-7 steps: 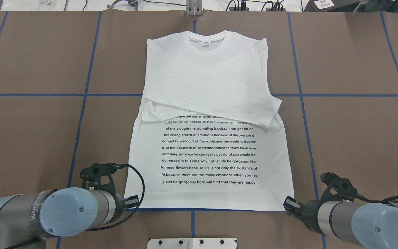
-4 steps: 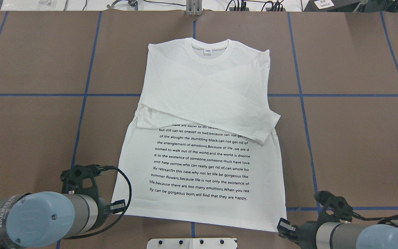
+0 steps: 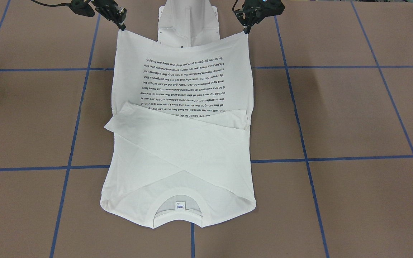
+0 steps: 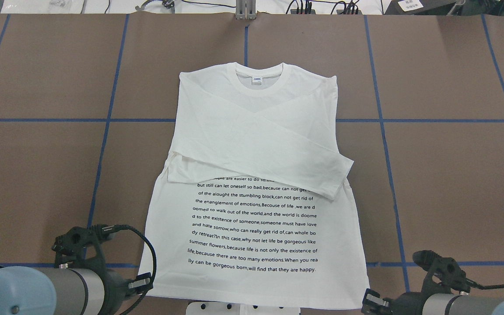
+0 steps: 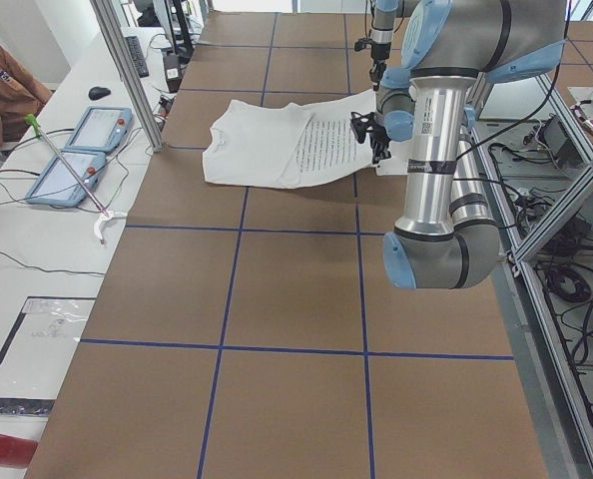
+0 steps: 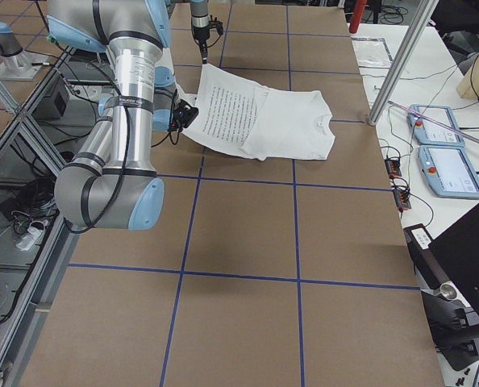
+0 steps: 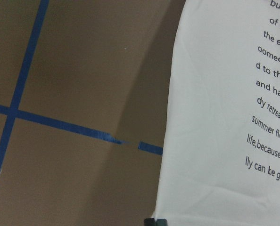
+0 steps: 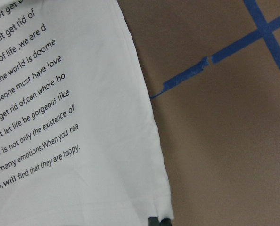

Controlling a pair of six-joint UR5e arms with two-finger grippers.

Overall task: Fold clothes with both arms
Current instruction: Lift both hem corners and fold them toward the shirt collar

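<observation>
The clothes, one white long-sleeved T-shirt [image 4: 256,144], lie text side up on the brown table with both sleeves folded across the chest. Its collar [image 4: 278,82] points away from me. My left gripper [image 4: 140,282] is shut on the hem's left corner, and my right gripper [image 4: 371,300] is shut on the right corner. In the front-facing view the left gripper [image 3: 245,30] and right gripper [image 3: 122,27] hold the hem raised, so the T-shirt [image 3: 181,150] hangs between them. Each wrist view shows a hem corner of the T-shirt [image 7: 215,155] [image 8: 83,179] pinched at the bottom edge.
The white metal pedestal [image 3: 188,21] stands between the two arms, partly under the hem. Blue tape lines [image 4: 37,120] cross the table. A side bench with two tablets [image 5: 72,160] and an aluminium post [image 5: 127,70] lies beyond the far edge.
Both grippers have pulled back toward the robot's base, dragging the shirt with them. The collar has slid nearer, and the hem now reaches the pedestal.
</observation>
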